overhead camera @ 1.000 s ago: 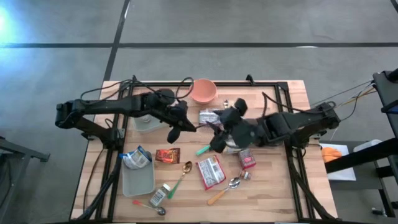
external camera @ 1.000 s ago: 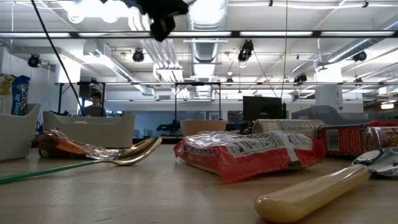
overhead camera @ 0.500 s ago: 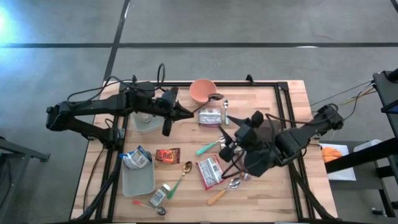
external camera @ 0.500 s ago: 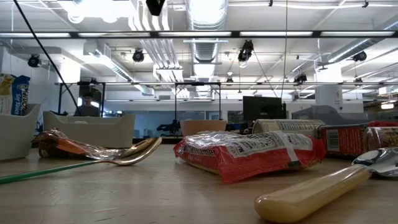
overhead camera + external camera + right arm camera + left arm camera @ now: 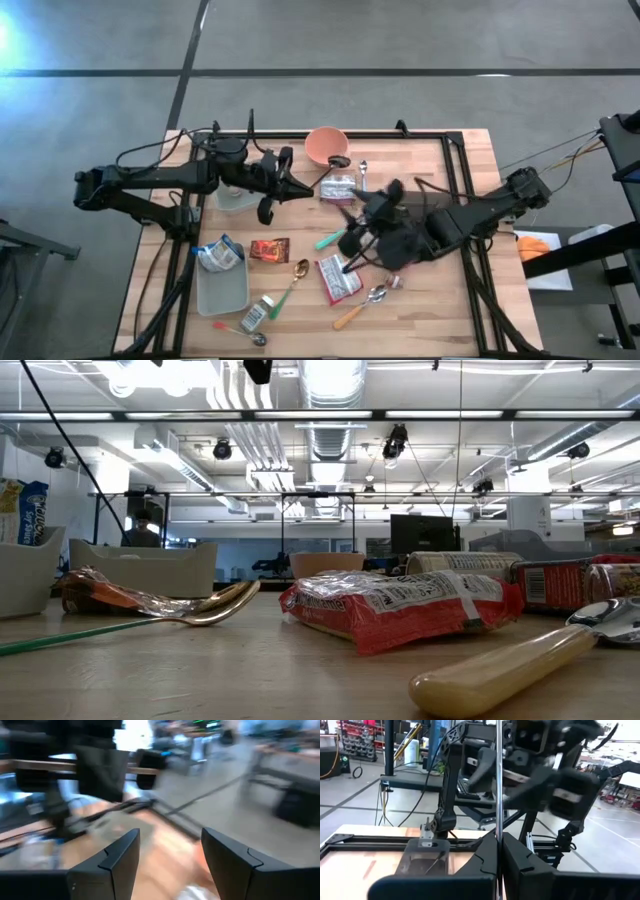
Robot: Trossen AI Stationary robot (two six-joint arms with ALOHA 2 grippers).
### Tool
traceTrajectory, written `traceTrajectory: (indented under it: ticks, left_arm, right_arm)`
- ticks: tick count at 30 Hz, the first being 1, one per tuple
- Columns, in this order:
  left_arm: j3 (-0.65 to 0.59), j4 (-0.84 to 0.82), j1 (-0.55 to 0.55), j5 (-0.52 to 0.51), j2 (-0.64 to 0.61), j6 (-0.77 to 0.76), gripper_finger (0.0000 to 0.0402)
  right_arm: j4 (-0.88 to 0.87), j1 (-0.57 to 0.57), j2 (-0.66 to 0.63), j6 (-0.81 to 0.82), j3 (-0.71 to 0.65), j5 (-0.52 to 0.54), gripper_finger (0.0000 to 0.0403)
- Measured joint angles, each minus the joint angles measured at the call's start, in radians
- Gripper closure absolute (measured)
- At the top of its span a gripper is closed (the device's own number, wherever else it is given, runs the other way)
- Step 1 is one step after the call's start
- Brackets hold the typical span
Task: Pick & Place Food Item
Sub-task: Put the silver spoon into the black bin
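Observation:
Several food packets lie flat on the wooden table: a red-and-white packet point(image 5: 338, 277) point(image 5: 400, 605), a silver packet point(image 5: 340, 187) and a brown-red packet point(image 5: 269, 250). A blue-and-white bag point(image 5: 218, 254) sits in a grey tray point(image 5: 222, 290). My left gripper point(image 5: 300, 188) point(image 5: 499, 855) is shut on the thin handle of a spoon and hangs level above the table, left of the silver packet. My right gripper point(image 5: 352, 240) point(image 5: 170, 865) hangs open and bare above the table's middle, between the silver packet and the red-and-white one.
A pink bowl point(image 5: 326, 146) stands at the far edge and a grey container point(image 5: 237, 196) under the left arm. A gold spoon point(image 5: 300, 270), a wooden-handled spoon point(image 5: 360, 305), a green-handled utensil point(image 5: 328, 240) and a small jar point(image 5: 256, 313) lie around the packets.
My left gripper has risen and tipped from slanting down to level, drawing back a little toward the far left; it stays shut. My right gripper has swung toward the near edge, sunk and turned at the wrist, staying open. The packets have not moved.

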Motion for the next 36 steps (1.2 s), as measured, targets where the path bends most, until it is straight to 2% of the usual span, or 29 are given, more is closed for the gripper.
traceTrajectory:
  ticks: [3, 5, 13, 16, 19, 25, 36]
  left_arm:
    - [0.000, 0.004, 0.000, 0.029, -0.003, -0.002, 0.0401]
    - [0.000, 0.001, 0.000, 0.047, -0.013, -0.008, 0.0401]
    - [-0.025, -0.013, -0.001, 0.067, -0.138, -0.005, 0.0401]
    - [-0.039, -0.001, -0.002, 0.067, -0.164, 0.001, 0.0401]
    - [-0.044, -0.001, -0.001, 0.065, -0.161, 0.000, 0.0401]
    - [-0.045, 0.024, -0.005, 0.065, -0.150, -0.005, 0.0401]
    - [-0.045, 0.056, -0.008, 0.066, -0.127, -0.004, 0.0401]
  right_arm:
    - [0.195, -0.047, 0.008, -0.164, 0.000, -0.197, 0.0193]
    - [0.293, -0.066, 0.009, -0.250, 0.000, -0.287, 0.0193]
    - [0.456, -0.090, 0.009, -0.438, 0.000, -0.308, 0.0193]
    - [0.554, -0.113, 0.009, -0.512, -0.002, -0.377, 0.0193]
    - [0.640, -0.148, 0.009, -0.553, -0.003, -0.499, 0.0193]
    - [0.716, -0.196, 0.009, -0.622, -0.003, -0.629, 0.0193]
    - [0.753, -0.241, 0.009, -0.658, -0.004, -0.677, 0.0193]
